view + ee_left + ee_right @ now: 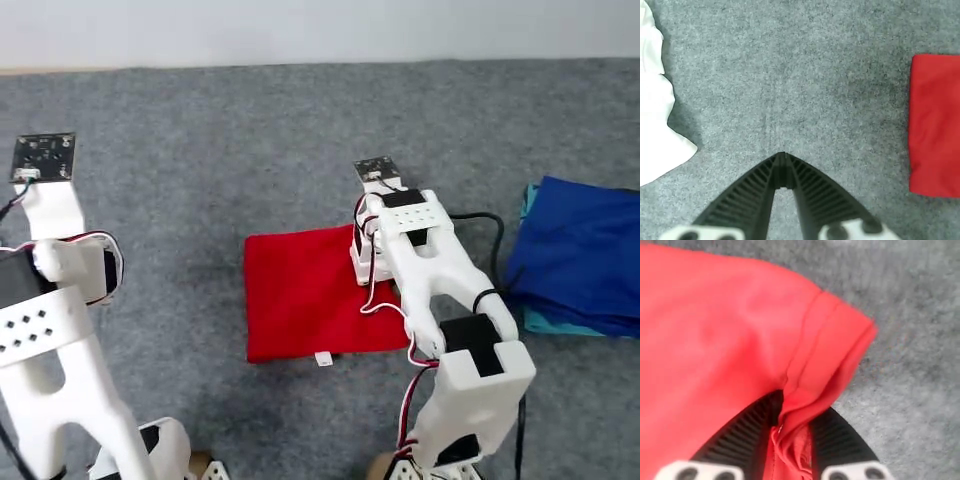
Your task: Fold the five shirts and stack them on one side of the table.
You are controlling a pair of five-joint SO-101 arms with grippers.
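A folded red shirt point(305, 292) lies flat on the grey table in the middle. My right gripper point(790, 415) is shut on the red shirt point(740, 340) at its right edge, with a bunch of cloth pinched between the black fingers point(837, 440). In the high view the right arm point(420, 250) stands over that edge. My left gripper point(784, 167) hangs shut over bare grey felt at the left, holding nothing, with the red shirt point(935, 125) off to one side. A stack of folded blue shirts point(580, 250) over a teal one sits at the table's right.
A white shirt point(655, 100) lies bunched beside the left gripper. The left arm point(55, 300) stands at the table's near left. The grey felt point(250, 140) runs bare across the far half.
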